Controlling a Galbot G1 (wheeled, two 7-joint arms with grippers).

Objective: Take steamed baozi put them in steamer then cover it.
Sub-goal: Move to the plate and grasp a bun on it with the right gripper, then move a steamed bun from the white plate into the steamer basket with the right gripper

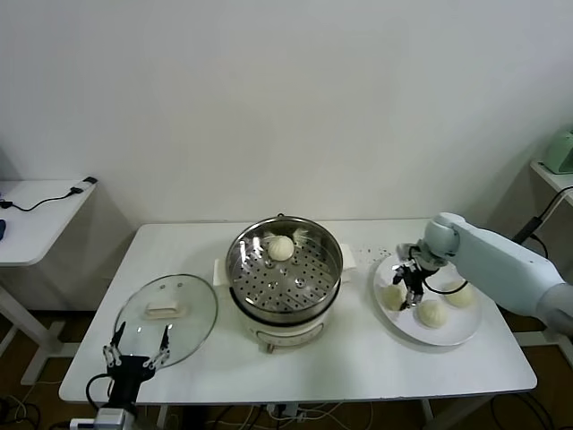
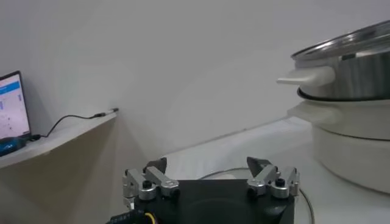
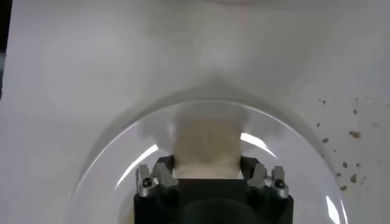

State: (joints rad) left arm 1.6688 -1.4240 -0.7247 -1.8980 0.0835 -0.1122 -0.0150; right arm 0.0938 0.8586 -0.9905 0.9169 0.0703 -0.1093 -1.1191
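You are looking down on a white desk (image 1: pixel 358 358) set against a plain white wall, with a second white side table (image 1: pixel 36 215) off to your robot's left carrying a black cable (image 1: pixel 49 199), and a pale green object (image 1: pixel 560 150) on a shelf at the far right edge. In the middle of the desk stands the steamer (image 1: pixel 283 285), a shiny steel pot with a perforated tray, on a white base; one steamed baozi (image 1: pixel 281 248), round, smooth and cream-white, sits on the tray toward the far rim. The cover (image 1: pixel 166 318), clear glass with a metal rim and a white rectangular handle, lies flat on the desk to the left of the steamer, near the front edge. To the right of the steamer is a white plate (image 1: pixel 448 337) holding three more buns; small dark crumbs dot the desk between plate and steamer. Your right gripper (image 1: pixel 407 291) is down on the left part of that plate, its fingers pressed in against the bun (image 3: pixel 204 146) there, which the right wrist view shows squeezed between them. Your left gripper (image 1: pixel 134 351) hangs at the near edge of the cover, fingers spread wide and holding nothing.
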